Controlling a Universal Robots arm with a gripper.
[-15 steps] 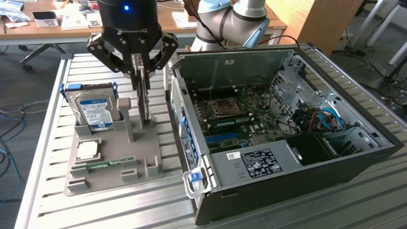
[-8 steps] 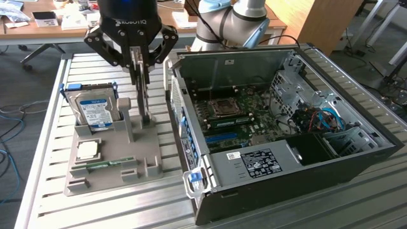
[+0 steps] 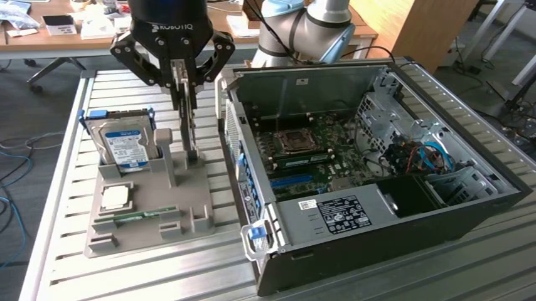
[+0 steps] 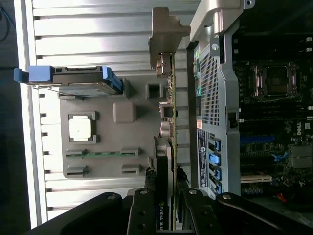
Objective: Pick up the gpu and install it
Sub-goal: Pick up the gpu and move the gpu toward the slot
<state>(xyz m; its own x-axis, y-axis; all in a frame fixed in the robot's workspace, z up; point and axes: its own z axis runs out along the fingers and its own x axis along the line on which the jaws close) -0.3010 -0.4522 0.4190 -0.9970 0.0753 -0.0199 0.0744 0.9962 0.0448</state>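
In the exterior view, the claw point(image 3: 189, 100) is seen from the side, hanging straight down over the grey holder point(image 3: 180, 207) on the slatted desk point(image 3: 150, 276). It is closed narrowly on the upper edge of the gpu point(image 3: 193, 135). The card stands on edge, with its lower end at the holder, just beside the open computer case point(image 3: 377, 188).

This view also takes in the blue-and-white label of the hard drive point(image 3: 124, 141), upright in its blue rails. The processor point(image 3: 115, 197) is seen lying flat on the holder, and the memory stick standing on its edge. Inside the case, the processor socket point(image 3: 293, 141) and a white label point(image 3: 339, 213) on a grey box are visible. The print on that label cannot be read.

In the wrist view, the gpu point(image 4: 171, 122) is seen edge-on along its whole length. Its silver bracket point(image 4: 166, 29) lies at the end far from the claw point(image 4: 168, 196), and the dark fingers point(image 4: 143, 210) are pressed against both faces of the card. The holder point(image 4: 137, 156), the hard drive point(image 4: 73, 81) and the desk point(image 4: 98, 29) are shown from above.

"ROBOTIQ" is printed on the claw's body in the exterior view. "NVIDIA QUA" can be read on the card between the fingers in the wrist view.
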